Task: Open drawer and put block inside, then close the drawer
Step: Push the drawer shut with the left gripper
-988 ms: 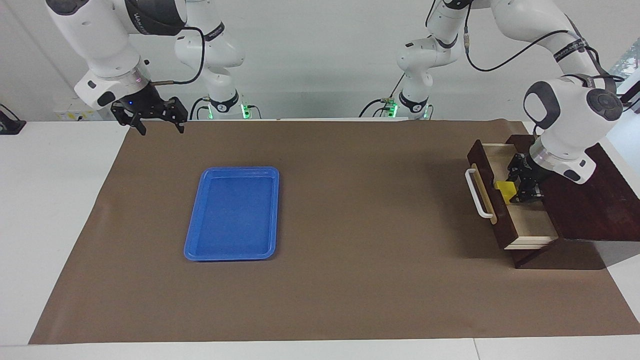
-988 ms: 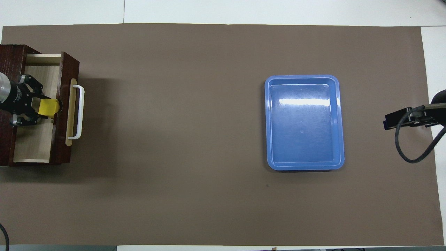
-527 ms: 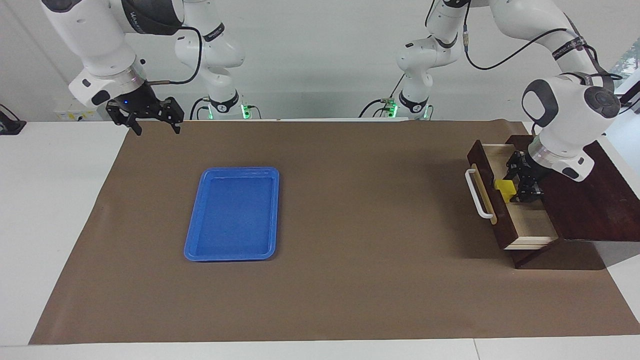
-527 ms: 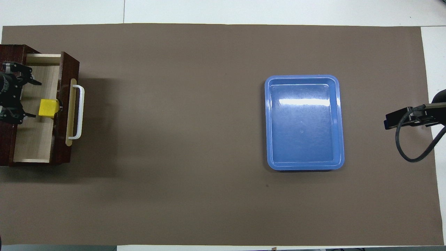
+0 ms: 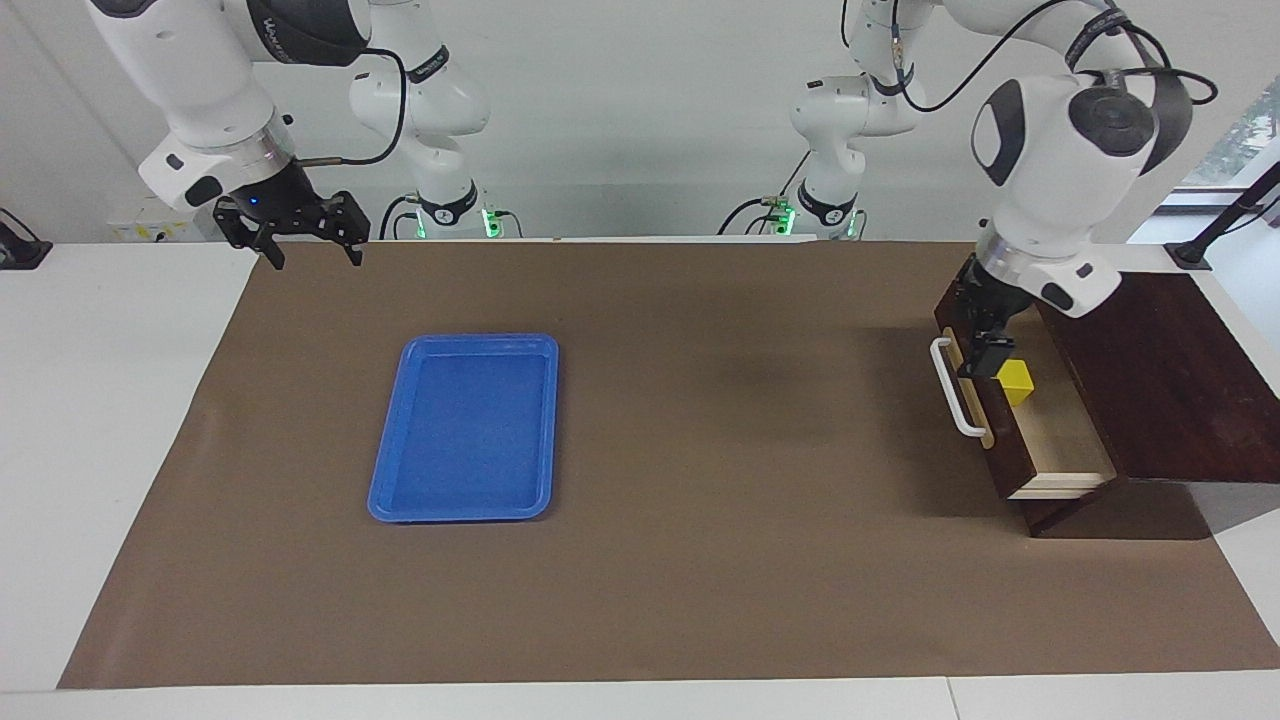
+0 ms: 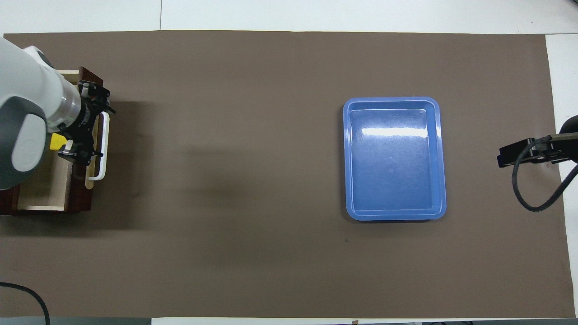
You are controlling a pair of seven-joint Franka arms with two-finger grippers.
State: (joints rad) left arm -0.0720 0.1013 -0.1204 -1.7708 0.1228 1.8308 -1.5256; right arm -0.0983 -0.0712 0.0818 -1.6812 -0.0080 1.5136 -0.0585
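Drawer stands pulled out of its dark cabinet at the left arm's end of the desk, and you can see its pale wood floor. One thing lies in it: the yellow block, resting on that floor just inside the dark front board, free of any grip. The blue tray lies flat on the brown mat toward the right arm's end, well apart from the drawer, with nothing in it.

Your left pincer hangs over the drawer's front board, just above the white handle, jaws spread wide and holding nothing. Your right pincer waits in the air over the mat's edge by its own base, jaws also wide and holding nothing.

From the facing view you see the whole block and both pincers. From overhead the left arm's wrist covers most of the drawer, so only a sliver of the block shows beside the left pincer, and the right arm shows only as a dark bracket and cable at the edge.
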